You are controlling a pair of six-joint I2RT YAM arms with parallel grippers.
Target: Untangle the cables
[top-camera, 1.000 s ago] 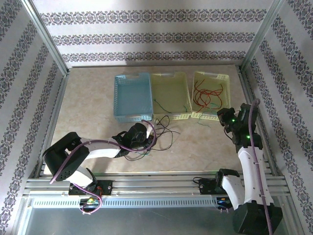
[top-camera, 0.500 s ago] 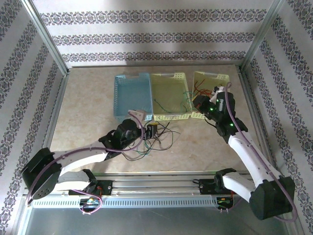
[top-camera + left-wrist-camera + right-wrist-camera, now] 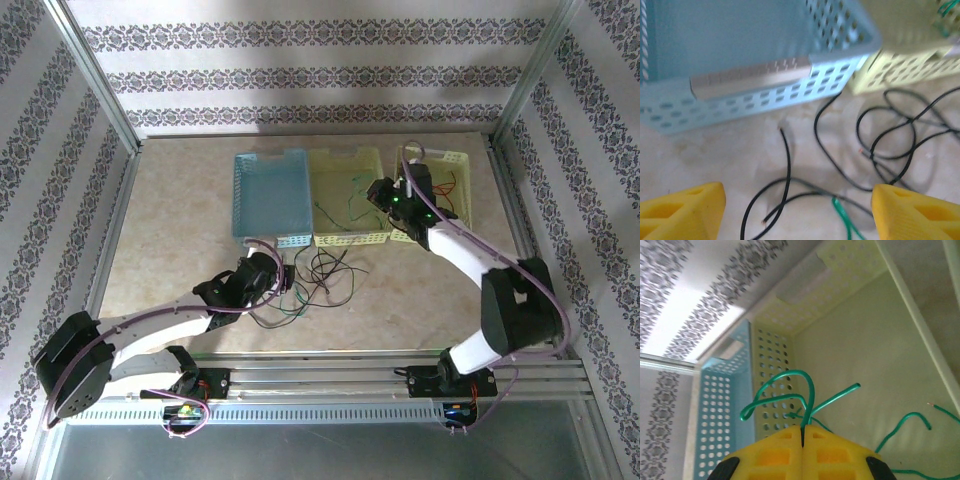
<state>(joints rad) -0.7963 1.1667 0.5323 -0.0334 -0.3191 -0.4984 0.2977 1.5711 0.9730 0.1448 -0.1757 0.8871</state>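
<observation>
Right gripper (image 3: 380, 193) above the middle yellow basket (image 3: 349, 239), left gripper (image 3: 286, 273) beside tangled cables (image 3: 329, 268)

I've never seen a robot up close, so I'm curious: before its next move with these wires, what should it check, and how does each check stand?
1. Right gripper clamped on the held green cable: ok.
2. Right gripper above the middle yellow basket, where other green wires lie: ok.
3. Left gripper open: ok.
4. Black cables lying between its fingers: ok.
5. Black cables clear of other colours: not ok, a loose green strand crosses them.
6. Blue basket has room: ok.
</observation>
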